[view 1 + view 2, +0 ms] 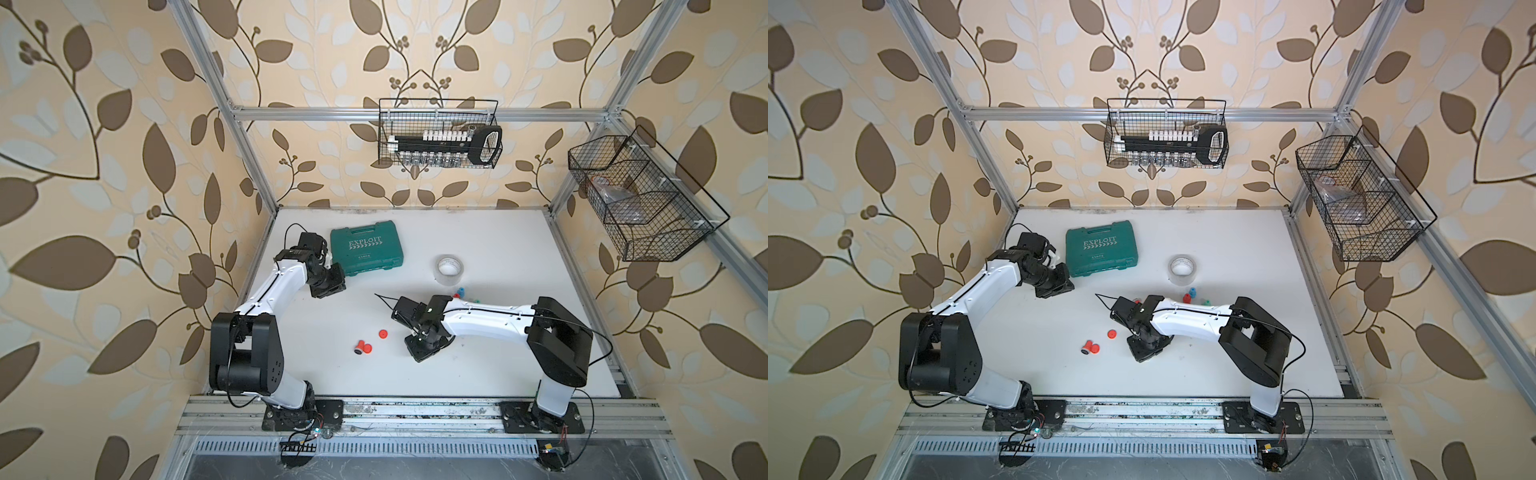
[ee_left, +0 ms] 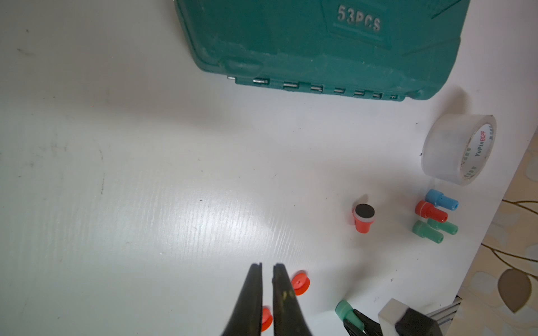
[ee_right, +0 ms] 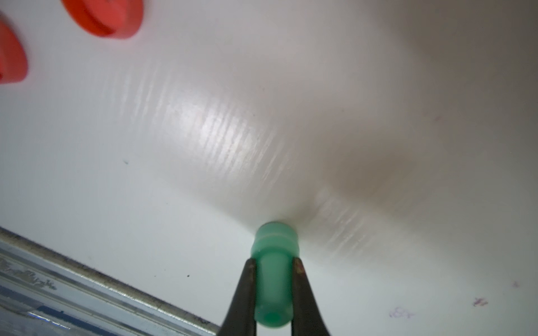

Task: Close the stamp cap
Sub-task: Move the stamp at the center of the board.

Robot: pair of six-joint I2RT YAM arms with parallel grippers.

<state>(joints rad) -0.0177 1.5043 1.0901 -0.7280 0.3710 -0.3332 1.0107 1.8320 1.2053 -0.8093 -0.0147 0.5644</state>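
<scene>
Right claw [image 3: 274, 263] clenched a green stamp [image 3: 276, 244] against the bench [image 3: 203, 131]; left claw [image 2: 267, 265] hung nearly closed, empty, beside the "EXPLOIT" "53PCS" case [image 2: 320, 43]; tape [image 2: 457, 148] read "YuPin BOPP".

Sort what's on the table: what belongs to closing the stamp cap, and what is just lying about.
Job: green stamp, held by the right gripper; two loose red caps; two open red stamps lying on their sides.
Lying about: green case; tape roll; capped stamps beside it; wall baskets.
</scene>
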